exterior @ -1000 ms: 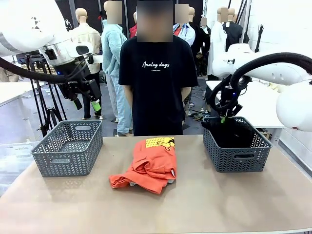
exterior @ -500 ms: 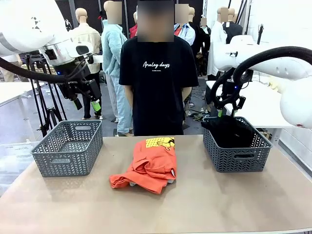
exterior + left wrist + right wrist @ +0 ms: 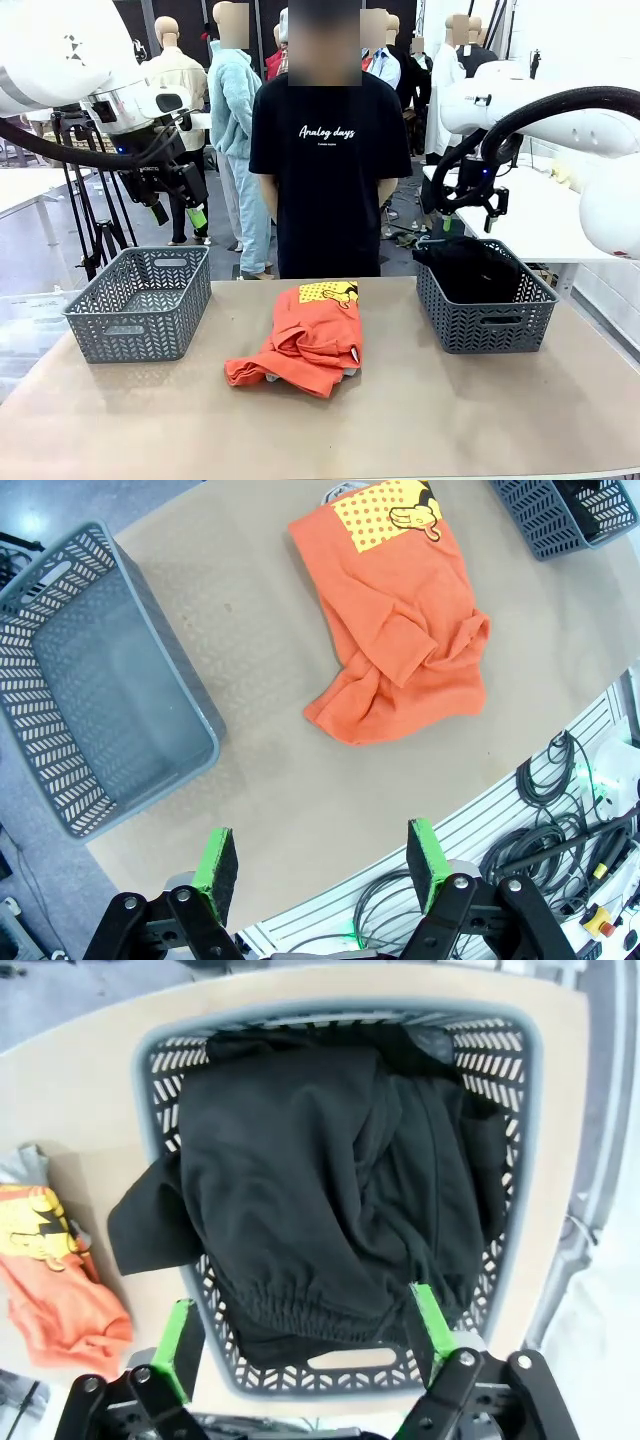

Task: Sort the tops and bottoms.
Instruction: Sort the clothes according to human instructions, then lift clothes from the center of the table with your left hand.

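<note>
While the black bottoms [image 3: 320,1170] lie in the right-hand basket [image 3: 485,325], the orange T-shirt [image 3: 310,345] and the grey shirt [image 3: 20,1165] peeking from under it lie mid-table, not yet in the left-hand basket [image 3: 140,320], and the left gripper [image 3: 320,855] and right gripper [image 3: 305,1335] hover wide open, empty.

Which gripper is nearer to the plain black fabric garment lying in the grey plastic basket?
Right. The right gripper hangs open just above the black garment in its basket; the left gripper hangs above the other grey basket, across the table.
</note>
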Robot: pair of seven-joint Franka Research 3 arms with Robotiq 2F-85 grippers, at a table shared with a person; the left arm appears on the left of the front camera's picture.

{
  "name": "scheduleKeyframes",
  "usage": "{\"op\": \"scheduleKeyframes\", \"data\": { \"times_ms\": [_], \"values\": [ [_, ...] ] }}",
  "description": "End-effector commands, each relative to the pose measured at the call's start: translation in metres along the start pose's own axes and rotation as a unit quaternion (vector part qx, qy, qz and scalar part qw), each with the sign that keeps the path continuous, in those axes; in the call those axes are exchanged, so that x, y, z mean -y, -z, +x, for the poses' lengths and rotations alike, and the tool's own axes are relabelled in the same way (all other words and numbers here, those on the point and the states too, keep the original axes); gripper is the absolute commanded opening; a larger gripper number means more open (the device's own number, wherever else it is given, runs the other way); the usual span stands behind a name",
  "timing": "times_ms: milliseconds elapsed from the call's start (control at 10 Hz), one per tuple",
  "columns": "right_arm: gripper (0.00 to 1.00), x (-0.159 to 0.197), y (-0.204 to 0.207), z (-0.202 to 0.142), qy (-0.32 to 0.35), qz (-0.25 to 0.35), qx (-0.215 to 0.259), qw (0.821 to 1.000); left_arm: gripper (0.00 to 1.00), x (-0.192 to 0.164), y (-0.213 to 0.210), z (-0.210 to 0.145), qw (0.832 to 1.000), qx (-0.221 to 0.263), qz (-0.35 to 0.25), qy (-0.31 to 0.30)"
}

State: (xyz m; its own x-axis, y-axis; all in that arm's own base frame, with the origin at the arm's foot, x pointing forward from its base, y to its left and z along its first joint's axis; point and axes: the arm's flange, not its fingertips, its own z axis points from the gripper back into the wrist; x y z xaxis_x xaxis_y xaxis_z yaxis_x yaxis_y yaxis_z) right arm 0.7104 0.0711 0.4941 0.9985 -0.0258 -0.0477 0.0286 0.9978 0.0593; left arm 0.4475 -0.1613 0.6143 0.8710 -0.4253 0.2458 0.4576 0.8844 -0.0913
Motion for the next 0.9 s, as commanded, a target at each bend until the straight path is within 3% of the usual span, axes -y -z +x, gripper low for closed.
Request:
{"op": "scheduleKeyframes", "data": {
  "times_ms": [0, 800],
  "values": [
    [1.00, 0.0002, -0.0019, 0.0031, -0.007, 0.001, 0.015, 1.000, 0.88, -0.0012, -0.0010, -0.0014, 1.000, 0.000, 0.004, 0.000],
    [1.00, 0.0002, -0.0019, 0.0031, -0.007, 0.001, 0.015, 1.000, 0.88, -0.0012, -0.0010, -0.0014, 1.000, 0.000, 0.004, 0.000]
  ]
}}
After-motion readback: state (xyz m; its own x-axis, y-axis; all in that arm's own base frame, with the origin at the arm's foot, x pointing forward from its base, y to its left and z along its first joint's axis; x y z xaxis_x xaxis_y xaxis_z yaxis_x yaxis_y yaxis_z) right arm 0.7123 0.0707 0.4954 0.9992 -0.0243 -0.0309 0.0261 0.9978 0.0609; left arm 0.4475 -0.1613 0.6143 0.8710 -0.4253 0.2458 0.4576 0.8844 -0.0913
